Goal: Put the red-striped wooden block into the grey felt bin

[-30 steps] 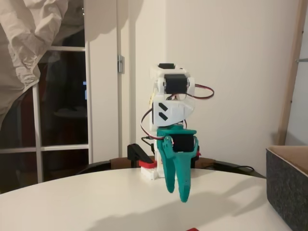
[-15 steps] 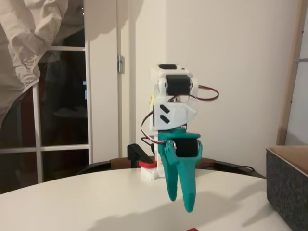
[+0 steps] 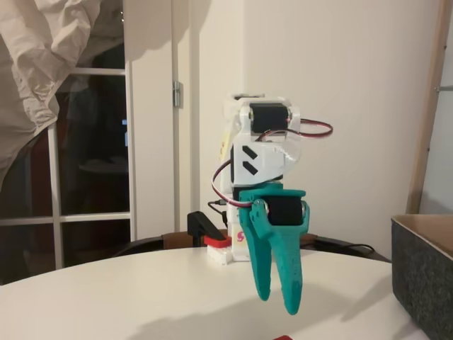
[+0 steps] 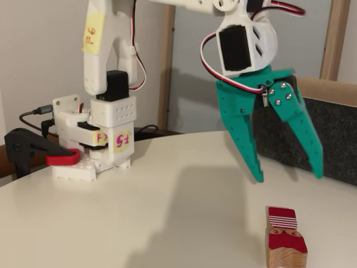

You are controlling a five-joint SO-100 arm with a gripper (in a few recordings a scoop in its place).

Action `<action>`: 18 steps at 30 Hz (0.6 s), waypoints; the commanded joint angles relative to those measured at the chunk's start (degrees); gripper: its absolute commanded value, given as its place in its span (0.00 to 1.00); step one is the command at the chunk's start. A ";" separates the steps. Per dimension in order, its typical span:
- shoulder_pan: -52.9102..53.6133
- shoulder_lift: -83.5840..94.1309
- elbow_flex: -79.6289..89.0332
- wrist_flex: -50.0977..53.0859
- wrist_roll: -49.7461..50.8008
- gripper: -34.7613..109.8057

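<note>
Teal gripper (image 4: pixel 287 177) hangs spread wide and empty above the table (image 4: pixel 167 212), looks lined up to drop over the red-striped wooden block (image 4: pixel 285 239) lying just below-front. Grey felt bin (image 4: pixel 334 139) waits behind it.

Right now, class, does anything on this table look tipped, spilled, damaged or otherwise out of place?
Nothing stands out. The red-striped wooden block rests undamaged on the white table, the open teal gripper hangs above it, and the grey felt bin stands upright at the table's edge.
</note>
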 commanded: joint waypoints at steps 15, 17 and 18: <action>2.11 -7.65 -3.96 0.09 0.35 0.46; 2.29 -8.17 -3.96 0.09 0.35 0.46; 2.37 -8.44 -3.96 0.00 0.35 0.46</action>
